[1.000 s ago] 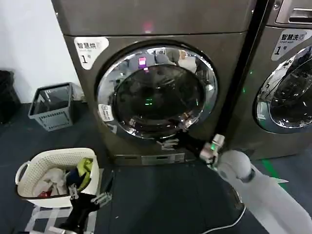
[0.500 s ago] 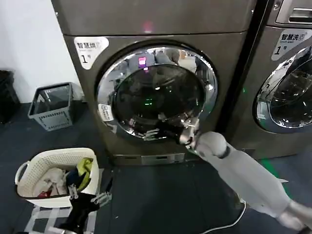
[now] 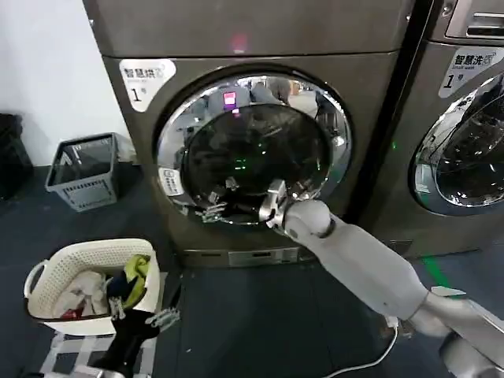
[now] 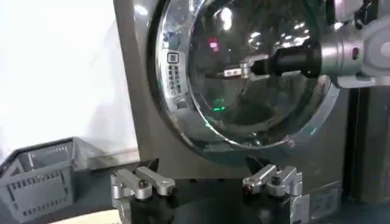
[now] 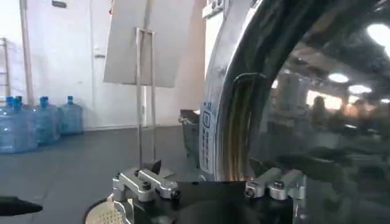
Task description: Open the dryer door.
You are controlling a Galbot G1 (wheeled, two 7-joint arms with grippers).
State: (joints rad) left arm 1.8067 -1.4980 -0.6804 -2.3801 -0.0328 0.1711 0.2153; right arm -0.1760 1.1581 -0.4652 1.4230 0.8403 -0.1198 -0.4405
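1. Standing at the far left on the dark floor (image 3: 260, 323), a grey wire basket (image 3: 85, 171) sits by the white wall, just left of the dryer (image 3: 260, 118)
2. Nearer, at the low left, a white laundry basket (image 3: 88, 285) holds mixed clothes; the left pincer (image 3: 146, 316) hangs just in front of it, well apart from the machine, its two fingers spread and released with nothing between them, as the left wrist view also shows (image 4: 207, 181)
3. On the dryer's front, upper left, a white label (image 3: 146, 79) carries the number 1
4. The dryer door (image 3: 253, 148) fills the middle of that front: a wide chrome ring around dark bulging glass, lying flush and closed against the cabinet
5. The right pincer (image 3: 211, 209) reaches across the door's lower left part, its fingers parted and unclenched over the chrome ring, holding nothing; whether they touch the ring cannot be told. In the left wrist view it shows farther off (image 4: 228, 72) in front of the glass
6. The right arm (image 3: 354, 256) runs from the near right up to the door
7. At the far right stands a neighbouring machine (image 3: 465, 126) with its own chrome-ringed door
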